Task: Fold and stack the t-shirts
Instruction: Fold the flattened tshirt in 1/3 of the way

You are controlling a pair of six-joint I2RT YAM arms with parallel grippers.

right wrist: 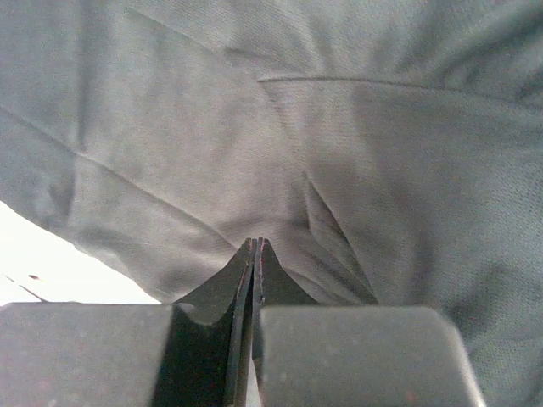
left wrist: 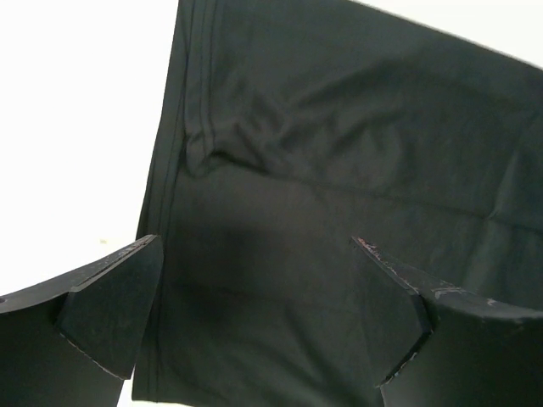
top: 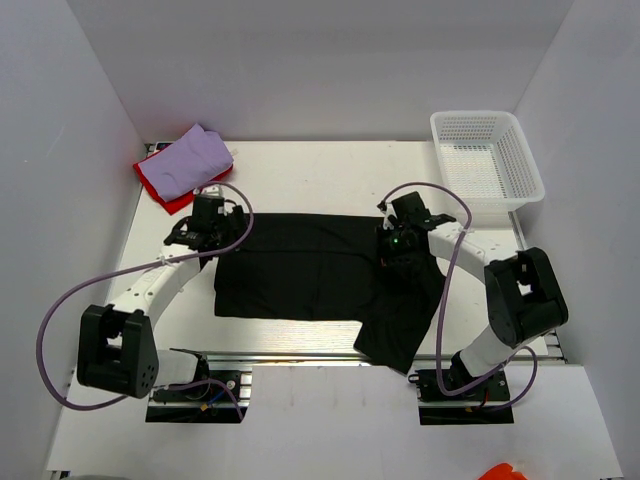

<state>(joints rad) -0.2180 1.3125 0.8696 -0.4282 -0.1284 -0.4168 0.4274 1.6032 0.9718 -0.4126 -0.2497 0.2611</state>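
The right gripper [right wrist: 256,244] has its fingers pressed flat together on a fold of the black t-shirt [top: 300,265], and creases fan out in the cloth from the pinch. From this gripper most of the shirt spreads flat across the table [top: 320,170] toward the other arm. One loose part trails back past the right wrist toward that arm's base and reaches the near edge of the table. The left gripper [left wrist: 256,244] is spread wide at the shirt's opposite side. One finger is over the stitched edge where cloth meets bare table and the other is over the cloth; I cannot tell whether they touch it. Beyond the left gripper, near the far corner, the lavender t-shirt [top: 195,160] lies folded on top of the red t-shirt [top: 160,190]. A white mesh basket [top: 470,117] stands beyond the right gripper, apart from the shirt.
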